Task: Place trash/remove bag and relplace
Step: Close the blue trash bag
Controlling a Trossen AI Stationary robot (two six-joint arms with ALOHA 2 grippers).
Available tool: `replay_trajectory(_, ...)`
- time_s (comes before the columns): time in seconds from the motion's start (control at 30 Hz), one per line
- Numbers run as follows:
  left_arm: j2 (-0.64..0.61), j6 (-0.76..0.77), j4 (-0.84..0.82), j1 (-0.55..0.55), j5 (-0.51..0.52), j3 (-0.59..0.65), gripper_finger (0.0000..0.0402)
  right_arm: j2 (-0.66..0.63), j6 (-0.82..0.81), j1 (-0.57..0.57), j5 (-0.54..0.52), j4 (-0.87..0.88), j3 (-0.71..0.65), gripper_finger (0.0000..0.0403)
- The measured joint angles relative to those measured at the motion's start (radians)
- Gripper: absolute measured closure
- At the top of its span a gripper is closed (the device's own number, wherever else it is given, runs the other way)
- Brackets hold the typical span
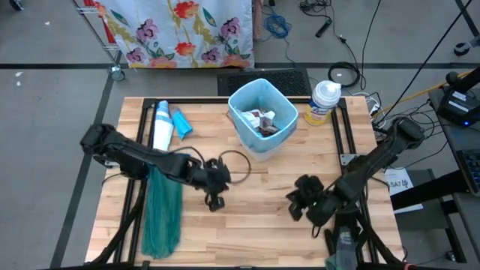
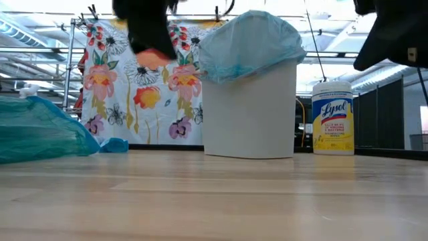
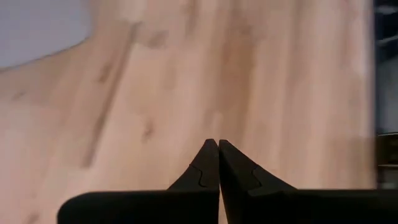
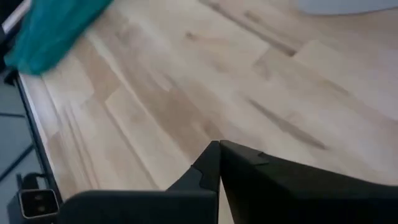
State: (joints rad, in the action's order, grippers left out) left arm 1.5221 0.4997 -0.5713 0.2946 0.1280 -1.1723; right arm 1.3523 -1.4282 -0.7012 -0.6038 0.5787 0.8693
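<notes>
Fig. — Both arms moving over the worktop (image 1: 255,217), trash already binned.

L gripper (image 1: 215,201) is moving above bare wood near mid-worktop, fingers (image 3: 208,165) pressed tip to tip, gripping nothing. R gripper (image 1: 298,206) is moving nearby, toward the near edge, fingers (image 4: 214,163) likewise closed & empty. Judged: arms are low and clear of the bin (image 1: 261,114) so that neither is blocking its mouth.

Trash (image 1: 264,122) — brown & white scraps — is lying inside the bin at the worktop's far side, so the placing step looks done.

Bag (image 2: 249,45), pale blue, is lining the bin, its rim folded out over the lip — presumably so it keeps from slipping in under load. Mouth is facing straight up; long axis is running vertical w/ the upright bin. Lifting it out would call for a pull along that axis.

Teal bag (image 1: 163,212) is lying flat by the L arm, long axis running near-to-far — prob. staged as the replacement. Wipes tub (image 1: 324,103) is standing just beside the bin.
</notes>
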Motion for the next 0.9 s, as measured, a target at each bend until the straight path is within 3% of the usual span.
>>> replay_trajectory(0.1,-0.048,-0.030,0.094,-0.073,-0.036,0.089,0.0401,-0.099,0.019,0.037,0.000,0.003,-0.063,0.0403)
replay_trajectory(0.3,-0.097,-0.104,0.275,-0.275,-0.221,0.234,0.0401,-0.243,0.136,0.184,0.000,0.074,-0.106,0.0403)
replay_trajectory(0.67,-0.081,-0.284,0.269,-0.606,-0.493,0.247,0.0402,-0.405,0.422,0.504,0.088,0.167,-0.108,0.0403)
replay_trajectory(0.9,-0.086,-0.307,0.182,-0.703,-0.544,0.247,0.0402,-0.431,0.559,0.654,0.113,0.130,-0.134,0.0403)
